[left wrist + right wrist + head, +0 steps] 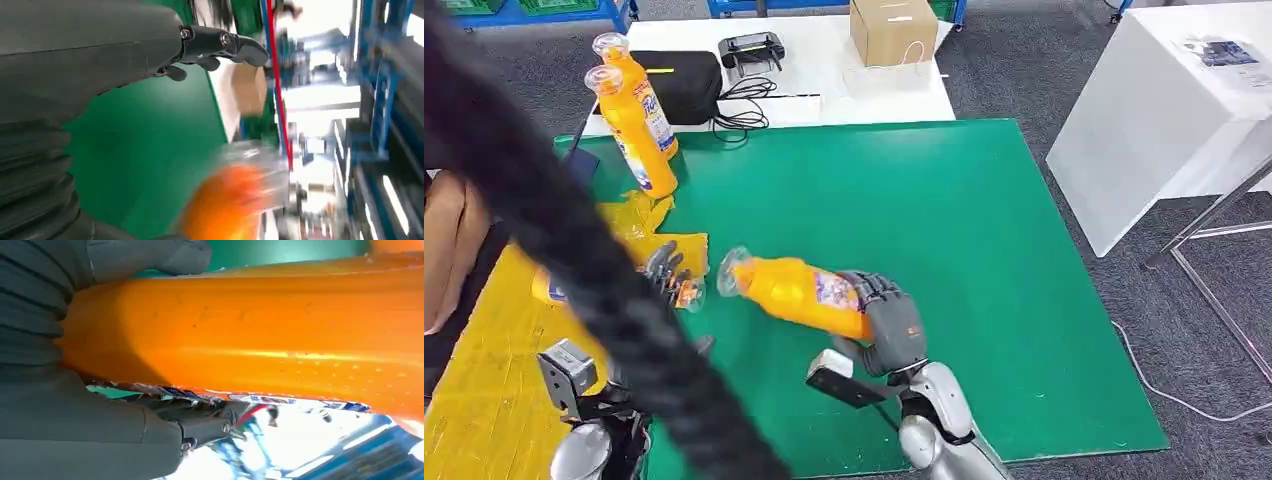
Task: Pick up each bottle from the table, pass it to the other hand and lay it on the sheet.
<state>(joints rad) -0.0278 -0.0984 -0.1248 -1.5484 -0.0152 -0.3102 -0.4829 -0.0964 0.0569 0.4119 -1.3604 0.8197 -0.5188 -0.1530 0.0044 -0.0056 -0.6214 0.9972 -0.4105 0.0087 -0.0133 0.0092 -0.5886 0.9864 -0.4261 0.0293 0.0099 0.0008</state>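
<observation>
My right hand [886, 322] grips the orange plastic bottle [796, 291] sideways above the green mat [984, 260]. My left hand [664, 268] waits spread beside its cap, holding nothing.

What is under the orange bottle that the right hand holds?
Green mat lies below the bottle, held by the right hand. The patch straight beneath is covered.

Bottles [799, 292]: orange, clear caps, blue-white labels. Mat [944, 260]: plain green. Sheet [484, 370]: yellow. Hand [889, 325]: grey. Box [892, 30]: brown cardboard.
</observation>
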